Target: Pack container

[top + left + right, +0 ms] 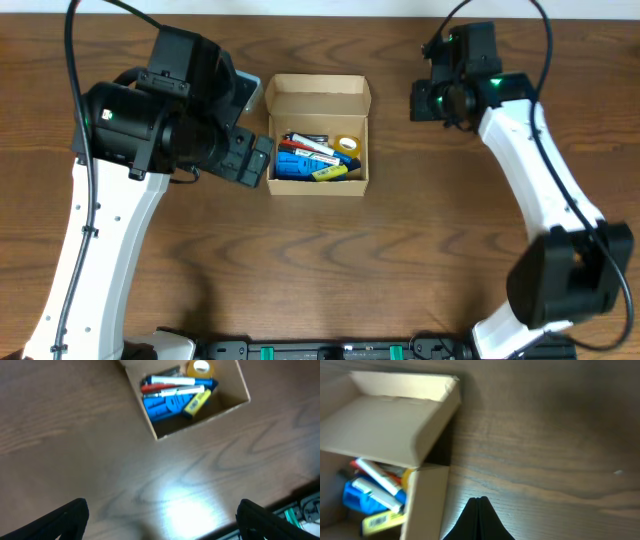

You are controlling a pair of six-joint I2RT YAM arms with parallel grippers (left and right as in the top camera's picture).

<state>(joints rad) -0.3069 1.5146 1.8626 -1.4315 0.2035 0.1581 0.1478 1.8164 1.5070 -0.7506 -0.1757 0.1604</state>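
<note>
The container [318, 178] sits open on the wooden table [400, 250], between the two arms, with its flap lid [318, 94] folded back on the far side. Inside lie markers [167, 381], a blue item [162, 406] and a yellow tape roll [201, 367]. The left arm rises from the near edge and bends inward, so the left gripper [162, 505] hovers high above the table near the box's left side, fingers spread wide and empty. The right arm stretches to the far side, its wrist turned toward the box but apart from it. The right gripper [479, 505] is pressed closed on nothing
</note>
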